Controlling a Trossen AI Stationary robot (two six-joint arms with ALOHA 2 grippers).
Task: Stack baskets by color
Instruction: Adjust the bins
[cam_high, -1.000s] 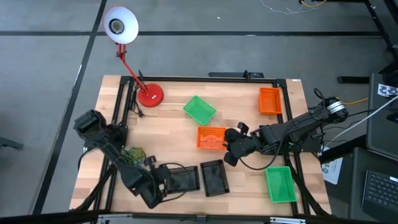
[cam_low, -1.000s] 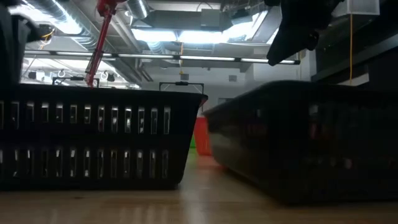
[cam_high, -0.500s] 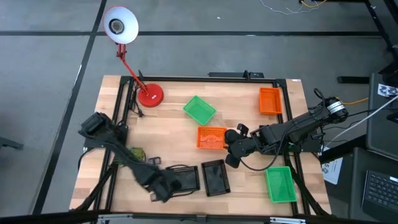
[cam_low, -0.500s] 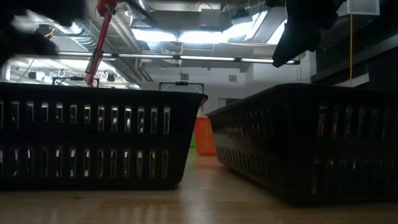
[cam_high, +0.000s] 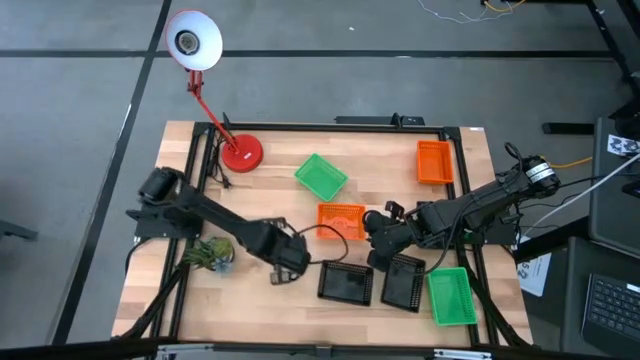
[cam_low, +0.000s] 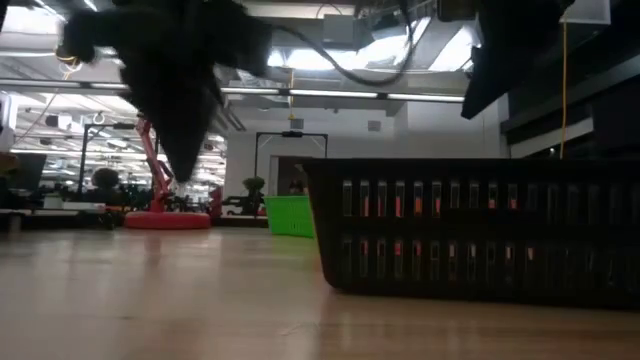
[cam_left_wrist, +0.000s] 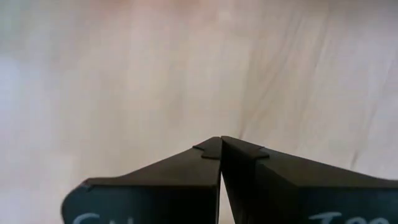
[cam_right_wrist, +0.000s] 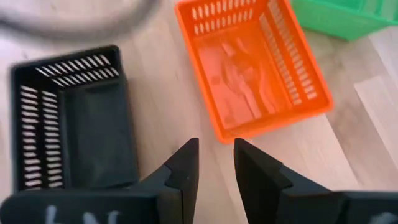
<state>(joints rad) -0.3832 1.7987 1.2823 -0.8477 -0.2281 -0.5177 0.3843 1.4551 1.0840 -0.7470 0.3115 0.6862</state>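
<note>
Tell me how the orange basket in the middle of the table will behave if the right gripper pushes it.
The orange basket looks like thin slotted plastic, so it is probably light and should slide easily on the smooth wooden table. Its low, wide, flat-bottomed shape makes tipping unlikely. A push at one corner would probably turn it rather than move it straight.

High view straight down; low view level; both share black basket (cam_high: 346, 285).

Both arms are dark and jointed, trailing black cables. The left claw (cam_left_wrist: 221, 144) and right claw (cam_right_wrist: 216, 155) have wedge-shaped black fingers with pale lettering.
</note>
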